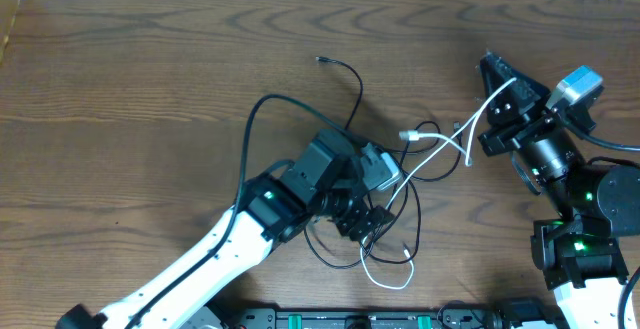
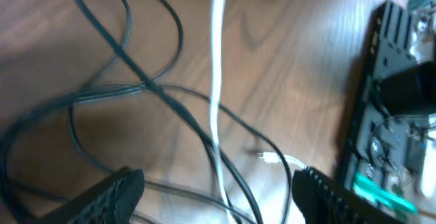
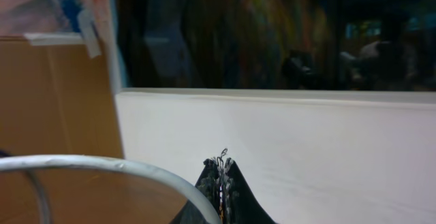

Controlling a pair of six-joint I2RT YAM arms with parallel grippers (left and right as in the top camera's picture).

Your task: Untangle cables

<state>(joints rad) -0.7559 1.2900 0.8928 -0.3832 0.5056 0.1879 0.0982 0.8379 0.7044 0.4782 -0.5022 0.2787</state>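
Beneath left hand (image 1: 365, 221), black cords (image 1: 247, 139) partly hidden

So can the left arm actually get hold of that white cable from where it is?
Probably yes. The left gripper hangs over the tangle with its jaws open, and the white cable runs straight between them. However, black cords cross there too, so it might pinch those along with it.

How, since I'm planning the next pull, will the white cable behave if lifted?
Likely floppy: the white cable lies in loose curves and a loop. Probably light, being so thin. Lifting it may drag the black cables along, since they cross it in the tangle.
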